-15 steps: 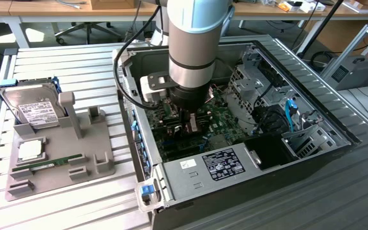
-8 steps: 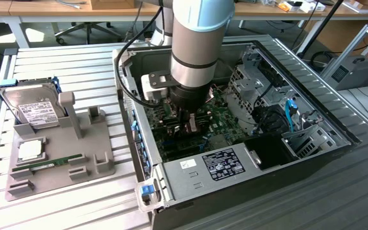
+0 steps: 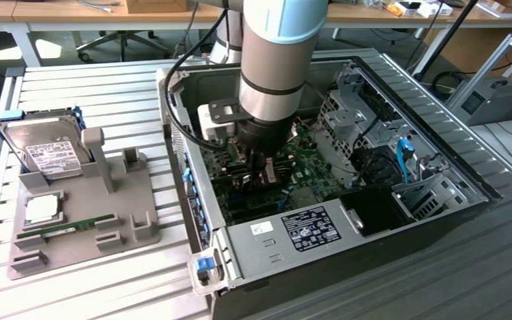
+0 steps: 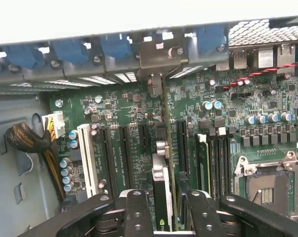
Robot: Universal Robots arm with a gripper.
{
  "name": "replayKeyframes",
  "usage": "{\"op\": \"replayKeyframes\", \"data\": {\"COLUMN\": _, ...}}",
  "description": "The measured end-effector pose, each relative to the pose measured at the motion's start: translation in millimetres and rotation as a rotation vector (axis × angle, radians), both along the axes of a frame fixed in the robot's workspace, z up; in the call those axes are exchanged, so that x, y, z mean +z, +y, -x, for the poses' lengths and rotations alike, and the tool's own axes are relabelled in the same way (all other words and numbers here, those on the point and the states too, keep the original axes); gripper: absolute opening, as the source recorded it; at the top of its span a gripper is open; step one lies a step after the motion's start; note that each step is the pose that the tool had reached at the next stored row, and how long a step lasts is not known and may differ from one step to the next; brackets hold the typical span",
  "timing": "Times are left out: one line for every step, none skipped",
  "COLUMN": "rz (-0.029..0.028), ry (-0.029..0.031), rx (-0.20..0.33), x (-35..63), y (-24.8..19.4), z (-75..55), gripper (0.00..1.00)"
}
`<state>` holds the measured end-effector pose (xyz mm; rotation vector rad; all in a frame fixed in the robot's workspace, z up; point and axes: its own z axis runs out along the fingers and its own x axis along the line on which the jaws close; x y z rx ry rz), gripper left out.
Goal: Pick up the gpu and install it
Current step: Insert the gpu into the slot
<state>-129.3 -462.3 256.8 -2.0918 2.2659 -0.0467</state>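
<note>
The end effector [image 4: 165,207] reaches down into the open computer case [image 3: 434,150], its two black fingers [image 4: 138,212] clamped on either side of the gpu [image 4: 162,190]. In the wrist view the card stands on edge directly between the fingers, its thin green board and black fan side running away toward the case's rear wall, where its silver bracket [image 4: 156,54] meets the row of blue slot clips [image 4: 114,47]. The card sits over the motherboard [image 4: 124,113], in line with the expansion slots, beside the white slot [image 4: 87,158] and the black ones; whether it is fully seated cannot be told.

In the exterior view the arm [image 3: 279,60] hides most of the end effector [image 3: 269,175]. The power supply [image 3: 305,230], at the case's near end, carries a black and white label whose print is too small to read. On the counter [image 3: 78,87], toward its edge at the exterior view's left, a grey holder tray [image 3: 141,193] carries a hard drive [image 3: 47,150] with a white label, unreadable, a memory stick [image 3: 65,229] and a square processor [image 3: 43,210].
</note>
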Motion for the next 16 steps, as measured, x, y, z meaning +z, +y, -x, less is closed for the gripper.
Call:
{"op": "replayKeyframes", "data": {"rz": 0.0011, "ry": 0.0000, "rx": 0.008, "x": 0.1, "y": 0.0, "z": 0.0, "gripper": 0.33}}
{"op": "replayKeyframes", "data": {"rz": 0.0030, "ry": 0.0001, "rx": 0.020, "x": 0.2, "y": 0.0, "z": -0.1, "gripper": 0.33}}
{"op": "replayKeyframes", "data": {"rz": 0.0046, "ry": 0.0002, "rx": 0.030, "x": 0.3, "y": 0.0, "z": -0.1, "gripper": 0.33}}
{"op": "replayKeyframes", "data": {"rz": 0.0056, "ry": 0.0004, "rx": 0.036, "x": 0.2, "y": 0.0, "z": -0.1, "gripper": 0.33}}
{"op": "replayKeyframes", "data": {"rz": 0.0062, "ry": 0.0005, "rx": 0.037, "x": 0.3, "y": 0.0, "z": -0.1, "gripper": 0.33}}
{"op": "replayKeyframes", "data": {"rz": 0.0064, "ry": 0.0010, "rx": 0.037, "x": 0.4, "y": 0.1, "z": 0.0, "gripper": 0.33}}
{"op": "replayKeyframes", "data": {"rz": 0.0069, "ry": 0.0022, "rx": 0.037, "x": 1.5, "y": 0.1, "z": 0.0, "gripper": 0.33}}
{"op": "replayKeyframes", "data": {"rz": 0.0066, "ry": 0.0026, "rx": 0.037, "x": 3.1, "y": 0.1, "z": 0.0, "gripper": 0.33}}
{"op": "replayKeyframes", "data": {"rz": 0.0063, "ry": 0.0027, "rx": 0.037, "x": 4.3, "y": 0.1, "z": 0.0, "gripper": 0.33}}
{"op": "replayKeyframes", "data": {"rz": 0.0061, "ry": 0.0028, "rx": 0.037, "x": 5.3, "y": 0.1, "z": 0.0, "gripper": 0.33}}
{"op": "replayKeyframes", "data": {"rz": 0.0052, "ry": 0.0029, "rx": 0.037, "x": 6.0, "y": 0.1, "z": 0.0, "gripper": 0.33}}
{"op": "replayKeyframes", "data": {"rz": 0.0031, "ry": 0.0027, "rx": 0.037, "x": 6.2, "y": 0.1, "z": 0.0, "gripper": 0.33}}
{"op": "replayKeyframes", "data": {"rz": 0.0015, "ry": 0.0026, "rx": 0.037, "x": 6.3, "y": 0.1, "z": 0.0, "gripper": 0.33}}
{"op": "replayKeyframes", "data": {"rz": -0.0001, "ry": 0.0025, "rx": 0.037, "x": 6.3, "y": 0.1, "z": 0.0, "gripper": 0.33}}
{"op": "replayKeyframes", "data": {"rz": -0.0016, "ry": 0.0025, "rx": 0.037, "x": 6.4, "y": 0.3, "z": -0.1, "gripper": 0.33}}
{"op": "replayKeyframes", "data": {"rz": -0.0025, "ry": 0.0027, "rx": 0.037, "x": 6.5, "y": 0.6, "z": -0.1, "gripper": 0.33}}
